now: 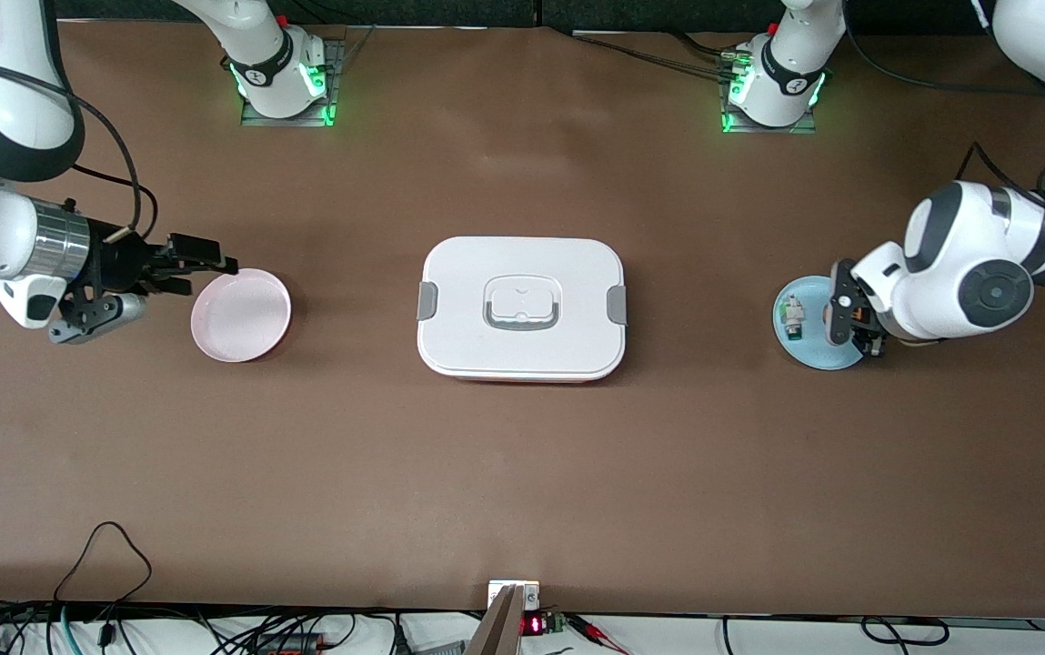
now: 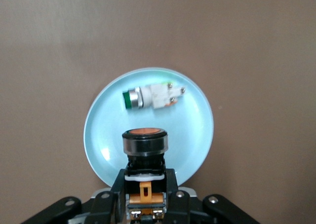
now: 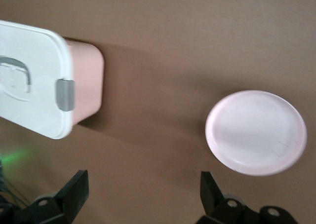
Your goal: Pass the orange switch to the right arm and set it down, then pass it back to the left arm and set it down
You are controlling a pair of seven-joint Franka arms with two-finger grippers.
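The orange switch (image 2: pixel 144 150) is black with an orange face and orange clips, and my left gripper (image 2: pixel 145 187) is shut on its body. It sits over the rim of a light blue plate (image 2: pixel 195 135) toward the left arm's end of the table; I cannot tell whether it touches the plate. In the front view the left gripper (image 1: pixel 852 320) is at that plate (image 1: pixel 808 350). My right gripper (image 1: pixel 199 268) is open and empty beside a pink plate (image 1: pixel 241 316); its fingers (image 3: pixel 75 189) are spread wide. The white box (image 1: pixel 522 309) stands mid-table between the arms.
A small white-and-green component (image 2: pixel 153 96) lies on the blue plate. The right wrist view shows the pink plate (image 3: pixel 256 131) and a corner of the box (image 3: pixel 34 93). Cables and a small device (image 1: pixel 515 614) line the table edge nearest the front camera.
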